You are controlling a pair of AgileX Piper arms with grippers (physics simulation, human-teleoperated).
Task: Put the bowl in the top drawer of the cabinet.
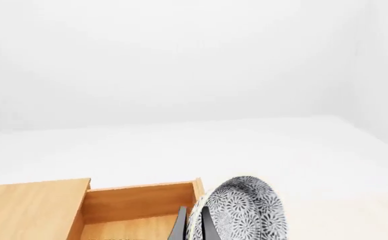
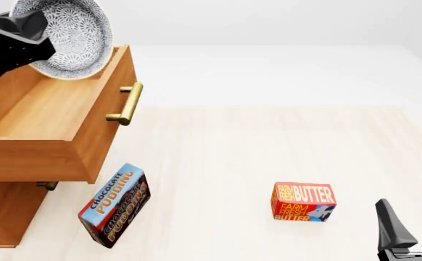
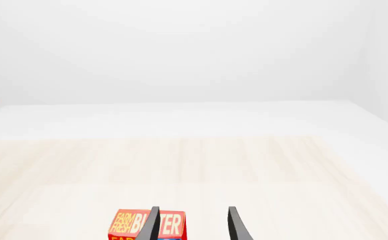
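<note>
The speckled white bowl (image 2: 69,35) hangs tilted on its side above the far end of the pulled-out top drawer (image 2: 48,117) of the cabinet (image 2: 4,215). My left gripper (image 2: 41,41) is shut on the bowl's rim. In the left wrist view its dark fingers (image 1: 180,225) pinch the rim of the bowl (image 1: 244,212), with the drawer's open inside (image 1: 137,212) beneath. My right gripper (image 2: 414,220) stands open near the table's front right corner, holding nothing; in the right wrist view its fingers (image 3: 237,225) are spread, the right gripper (image 3: 194,225) pointing past the butter box.
A red butter box (image 2: 303,202) stands on the table left of the right gripper, also visible as the butter box (image 3: 147,225). A chocolate pudding box (image 2: 115,205) stands below the drawer front. The drawer's brass handle (image 2: 128,103) juts toward the table's middle.
</note>
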